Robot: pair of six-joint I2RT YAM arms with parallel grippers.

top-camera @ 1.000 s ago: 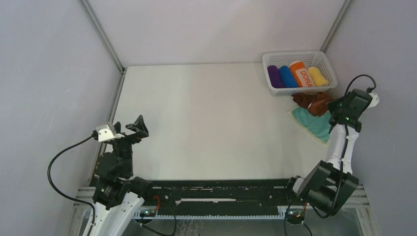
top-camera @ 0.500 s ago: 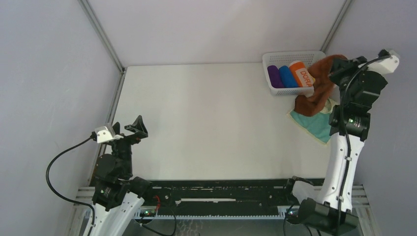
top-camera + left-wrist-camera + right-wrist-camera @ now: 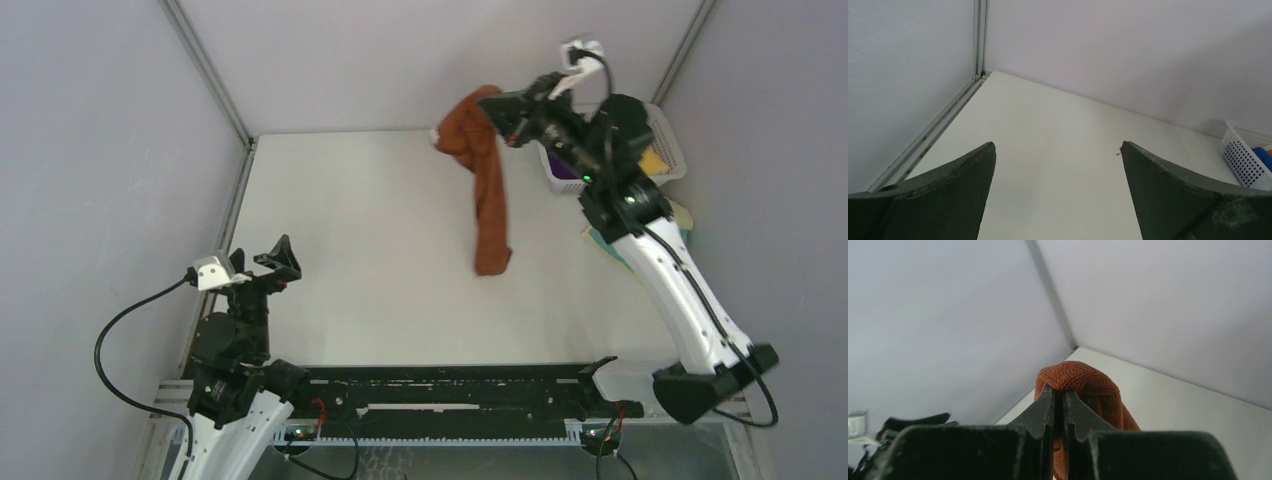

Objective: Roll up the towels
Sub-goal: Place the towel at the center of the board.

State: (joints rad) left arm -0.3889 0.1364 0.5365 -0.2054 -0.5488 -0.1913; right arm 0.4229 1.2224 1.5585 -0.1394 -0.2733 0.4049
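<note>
**One rust-brown terry towel [image 3: 490, 190] aloft, no roll begun**

The right tool [image 3: 503, 105] was clamped shut on a bunched fold at the towel's top. In the wrist view its fingers were pressed together on the cloth [image 3: 1083, 385]. The towel hung in a long, slightly twisted strip in the air, left of the white plastic mesh basket [image 3: 668, 132] and above the desk [image 3: 380, 250]. Whether its lower end touched the desk could not be told.

The other cloth, a teal towel with a pale cream side [image 3: 608, 246], lay on the desk just on the near side of the basket, partly hidden by the arm.

The left tool [image 3: 265, 262] gaped wide and held nothing. It was well apart from the basket, toward the desk's near left corner.

To do this step well, the strip should probably be lowered so that its free end lands first. It could then be drawn along the desk away from the basket, so the cloth lies out flat and lengthwise. Letting go early would likely leave a heap. Because of the twist, the idle left tool might be needed to pin or spread a corner.

The desk was plain, matte and off-white. Pale grey walls with slim metal posts closed it in on three sides.
</note>
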